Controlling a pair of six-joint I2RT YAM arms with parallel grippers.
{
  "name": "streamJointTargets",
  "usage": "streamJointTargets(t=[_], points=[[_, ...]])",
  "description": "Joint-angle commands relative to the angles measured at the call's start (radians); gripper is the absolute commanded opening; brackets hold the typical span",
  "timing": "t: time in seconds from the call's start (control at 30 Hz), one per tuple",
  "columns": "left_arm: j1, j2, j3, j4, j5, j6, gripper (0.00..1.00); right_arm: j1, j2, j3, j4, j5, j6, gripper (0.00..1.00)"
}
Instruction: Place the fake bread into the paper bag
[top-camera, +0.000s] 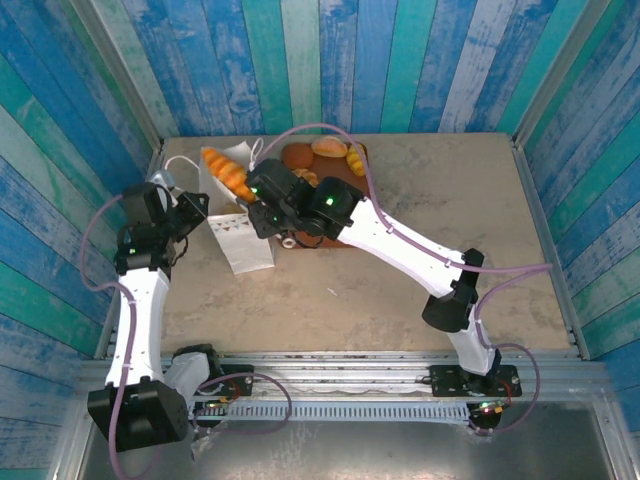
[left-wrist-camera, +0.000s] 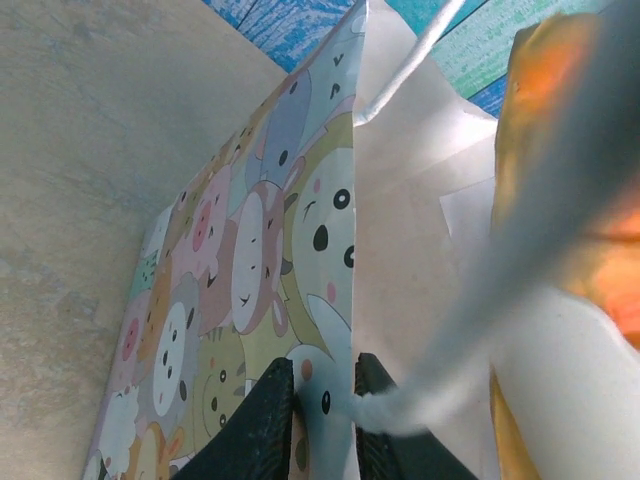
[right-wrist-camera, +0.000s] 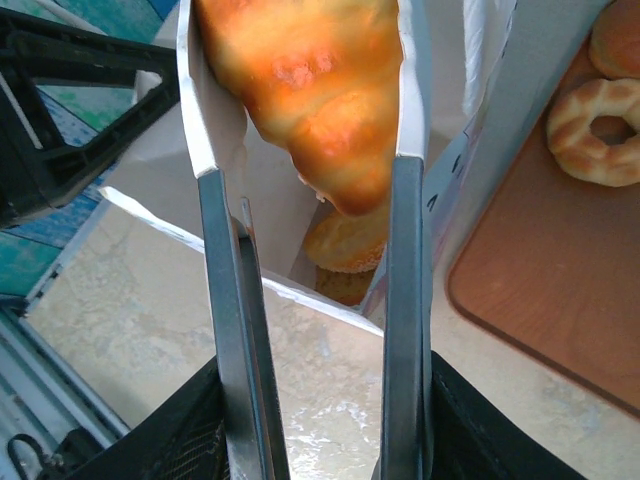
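A brown board (right-wrist-camera: 540, 300) lies flat on the beige table (top-camera: 450, 200).

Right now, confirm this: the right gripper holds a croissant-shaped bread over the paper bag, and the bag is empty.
Not empty: the right wrist view shows a bun inside the paper bag. The right gripper does hold the croissant-shaped bread over it.

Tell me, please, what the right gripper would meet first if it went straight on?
Likely the open paper bag; the roll it holds would then reach the bun inside, depth unclear.
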Motion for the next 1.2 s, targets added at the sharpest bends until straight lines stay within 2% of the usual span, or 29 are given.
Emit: streamJointTargets(t=[0.0,0.47,0.93,1.17], points=[[-0.001,-0.025,-0.004,-0.025,-0.022,0.025,0.20,-0.005,0.015,0.040,-0.041,0.054,-0.029,0.46],[-0.002,-0.028,0.000,-0.028,-0.028,0.024,0.19,-0.023,0.033,0.040,-0.079,0.043,-0.044,0.50],[-0.001,-0.029,0.006,-0.019,-0.008,0.012,0.19,-0.042,0.002,0.043,-0.062,-0.002,-0.046,0.63],[-0.001,-0.038,-0.005,-0.010,0.010,0.001,0.19,-0.046,-0.041,0.039,-0.061,0.002,-0.045,0.61]])
